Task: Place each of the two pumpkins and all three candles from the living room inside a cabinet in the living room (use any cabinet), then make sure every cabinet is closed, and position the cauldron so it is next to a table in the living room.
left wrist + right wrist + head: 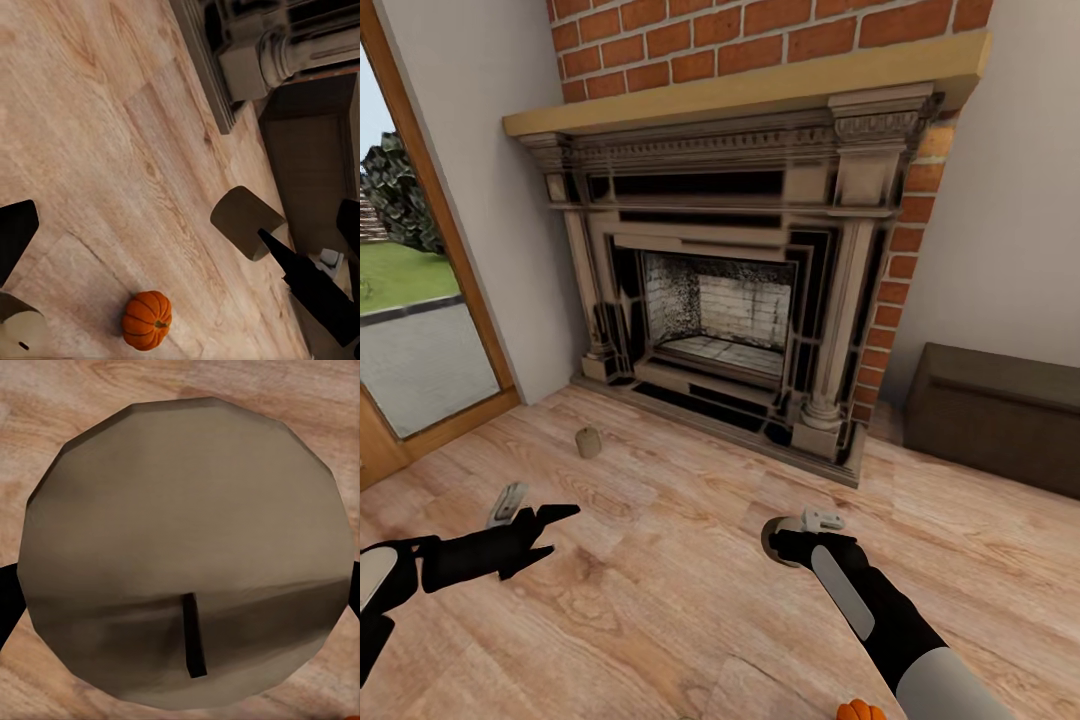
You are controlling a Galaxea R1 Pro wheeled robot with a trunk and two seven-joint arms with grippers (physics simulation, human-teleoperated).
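Robot is facing a brick fireplace (720, 300) with a carved stone surround and a tan wooden mantel, standing on pale wood-grain plank floor (660, 600). One candle (589, 441), a stubby matte grey-beige cylinder, is sitting upright on the floor just in front of the fireplace's left base. The right gripper (788, 540) is pointing down in front of the fireplace and is closing on a second candle (187, 555); the right wrist view is looking straight onto its flat round faceted top, with the short dark wick (193, 634) sticking up, black fingers at both edges. A ribbed orange pumpkin (147, 320) with a brownish stem is resting on the floor, further out from the fireplace, near the robot. The left gripper (545, 530) is hovering with fingers spread wide, holding nothing. A low dark-brown wooden cabinet (1000, 415), flat-topped, is sitting right of the fireplace against the wall.
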